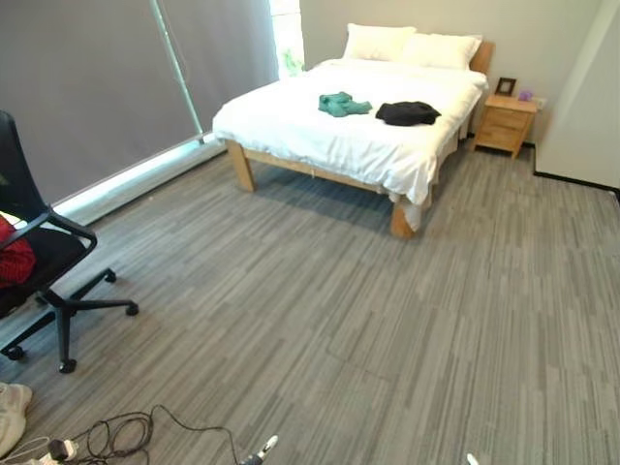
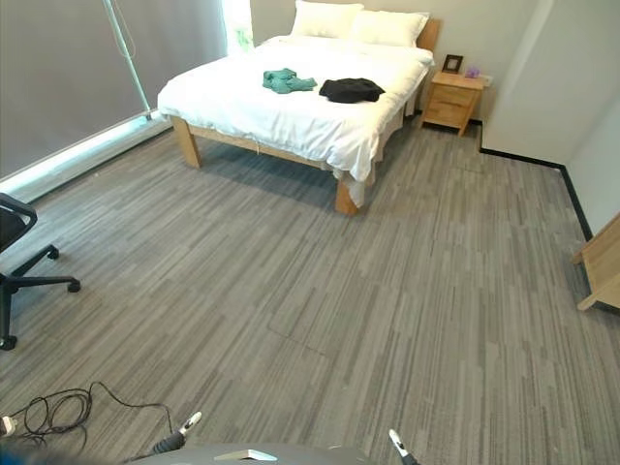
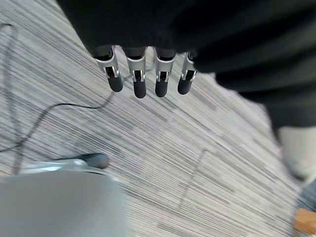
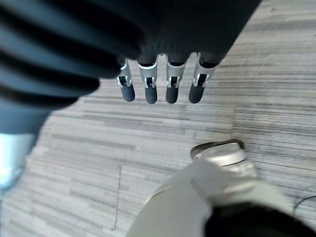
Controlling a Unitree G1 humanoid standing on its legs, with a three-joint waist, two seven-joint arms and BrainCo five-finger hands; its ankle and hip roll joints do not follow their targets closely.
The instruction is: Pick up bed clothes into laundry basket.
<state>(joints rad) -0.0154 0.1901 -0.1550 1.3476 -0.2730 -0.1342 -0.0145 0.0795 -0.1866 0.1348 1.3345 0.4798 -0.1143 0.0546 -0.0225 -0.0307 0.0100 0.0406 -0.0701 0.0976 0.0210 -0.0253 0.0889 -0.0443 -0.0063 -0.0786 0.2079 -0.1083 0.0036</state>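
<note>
A crumpled teal-green garment (image 1: 343, 104) and a bunched black garment (image 1: 407, 113) lie side by side, slightly apart, on the white sheet of a wooden-framed bed (image 1: 291, 126) at the far end of the room, below two white pillows (image 1: 412, 46). A light wooden nightstand (image 1: 507, 123) stands just beside the bed. The left robot hand (image 3: 143, 74) and right robot hand (image 4: 160, 81) hang over the grey striped floor (image 1: 339, 320), fingers straight, holding nothing. A black office chair (image 1: 44, 262) stands on the left.

Left hand (image 3: 148, 74) hangs, fingers straight (holding nothing), above striped grey floor (image 3: 207, 148).
</note>
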